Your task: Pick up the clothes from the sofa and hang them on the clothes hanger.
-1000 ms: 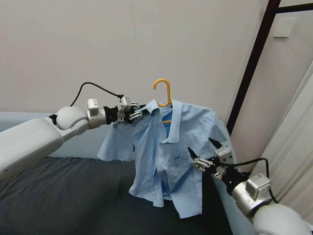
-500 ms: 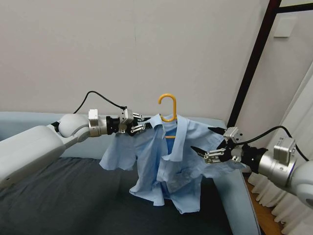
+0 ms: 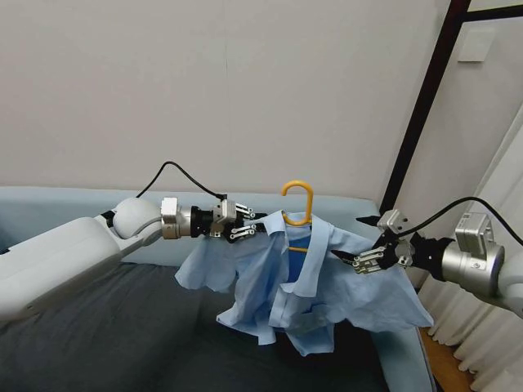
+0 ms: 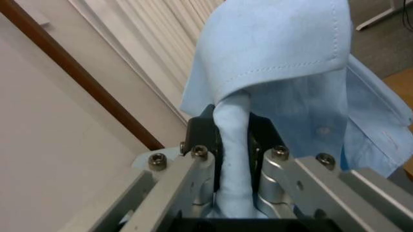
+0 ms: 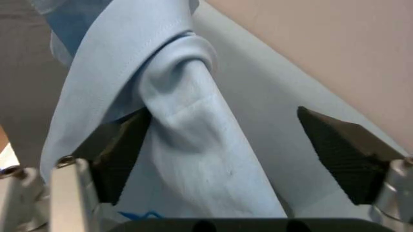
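Note:
A light blue shirt (image 3: pixel 302 282) hangs on a yellow hanger (image 3: pixel 299 202) in the air above the sofa. My left gripper (image 3: pixel 248 228) is shut on the shirt's shoulder next to the collar; in the left wrist view a bunched fold of shirt (image 4: pixel 271 72) is pinched in the left gripper (image 4: pixel 233 145). My right gripper (image 3: pixel 359 245) is at the shirt's other shoulder and stands open. In the right wrist view a rolled fold of the shirt (image 5: pixel 187 125) lies inside the right gripper (image 5: pixel 226 159), against one finger and clear of the other.
The sofa has a pale blue back (image 3: pixel 49 204) and a dark grey seat (image 3: pixel 106 327) under the shirt. A dark upright post (image 3: pixel 418 122) rises at the right, with a pale curtain (image 3: pixel 498 204) beyond it. A plain wall stands behind.
My left gripper has carried the shirt and hanger rightward and lower. My right arm has turned at the shirt's far shoulder, which now spreads outward over the open fingers.

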